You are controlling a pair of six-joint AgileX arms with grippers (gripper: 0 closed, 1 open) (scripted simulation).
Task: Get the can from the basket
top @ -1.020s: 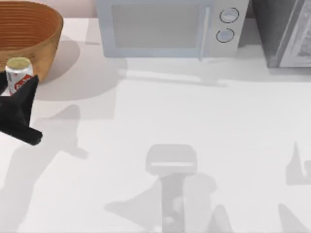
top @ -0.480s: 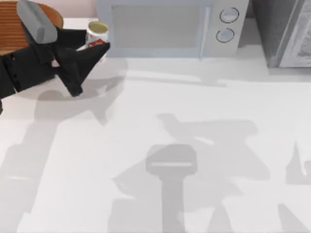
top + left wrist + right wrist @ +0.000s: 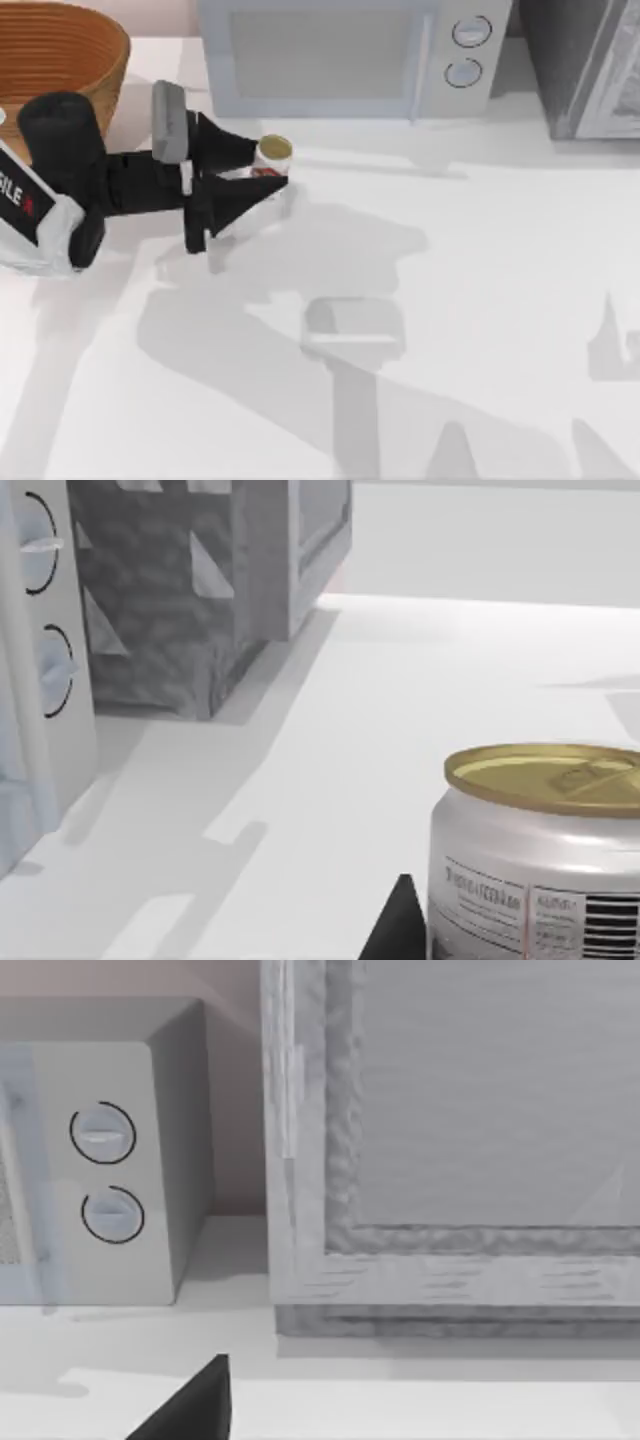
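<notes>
The can [image 3: 272, 158] is small, with a gold-olive top and a white and red label. It stands upright in front of the microwave, outside the basket [image 3: 70, 50], which is a round orange-brown wicker bowl at the table's far left corner. My left gripper [image 3: 266, 172] reaches in from the left and is shut on the can, with one black finger on each side. In the left wrist view the can [image 3: 545, 855] is close up beside one black fingertip [image 3: 398, 935]. Whether the can touches the table I cannot tell. One dark fingertip [image 3: 190, 1405] of my right gripper sits low in the right wrist view.
A white microwave [image 3: 340, 55] with two round knobs stands along the back edge, just behind the can. A grey box-like cabinet [image 3: 590, 65] fills the far right corner. Open white tabletop [image 3: 450, 300] stretches to the front and right.
My left gripper has carried the can from beside the basket to the right, past the microwave's left corner, then down and forward to the spot in front of the microwave door.
</notes>
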